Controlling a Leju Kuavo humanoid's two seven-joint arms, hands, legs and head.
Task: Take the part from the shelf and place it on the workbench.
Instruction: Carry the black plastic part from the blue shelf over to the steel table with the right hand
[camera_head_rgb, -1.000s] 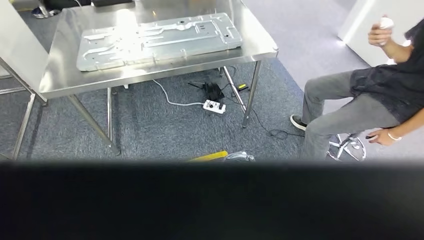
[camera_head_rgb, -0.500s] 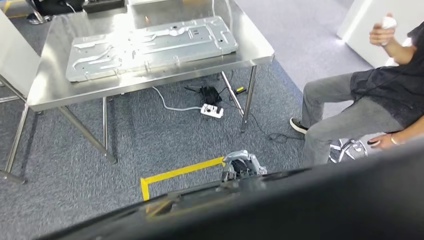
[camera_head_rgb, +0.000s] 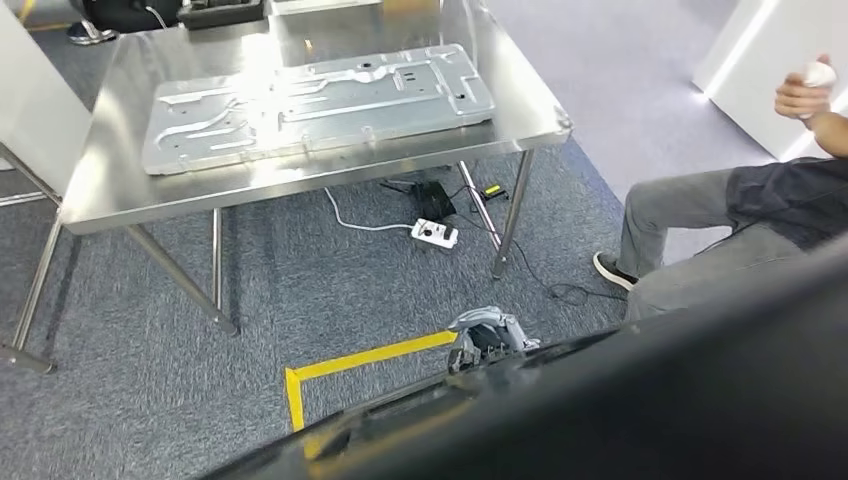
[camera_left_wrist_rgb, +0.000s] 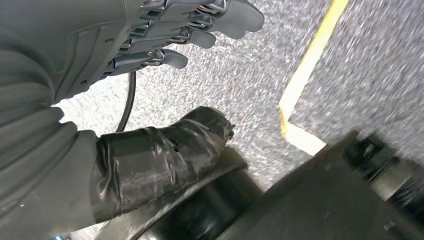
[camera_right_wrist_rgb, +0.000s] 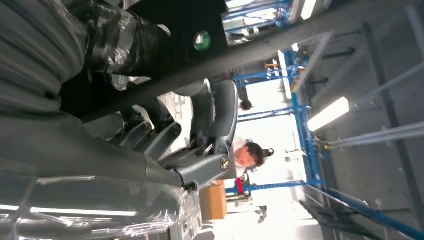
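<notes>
A large black part (camera_head_rgb: 650, 400) fills the lower right of the head view, its upper edge slanting down to the left. My right hand (camera_head_rgb: 487, 335) grips that edge from behind; in the right wrist view its fingers (camera_right_wrist_rgb: 200, 125) curl around the black part (camera_right_wrist_rgb: 165, 30). My left hand (camera_left_wrist_rgb: 165, 35) hangs over the grey carpet, fingers spread and holding nothing, its thumb (camera_left_wrist_rgb: 160, 160) wrapped in black tape. The steel workbench (camera_head_rgb: 110, 190) stands ahead across the carpet.
A stamped silver metal panel (camera_head_rgb: 320, 100) lies on the workbench. A power strip (camera_head_rgb: 435, 235) and cables lie under it. Yellow floor tape (camera_head_rgb: 370, 355) marks a corner. A seated person (camera_head_rgb: 740, 220) is at the right, a white cabinet (camera_head_rgb: 770, 70) beyond.
The camera has moved, so the whole scene has shifted. The black part's edge went from level to slanted, uncovering my hand and the yellow tape.
</notes>
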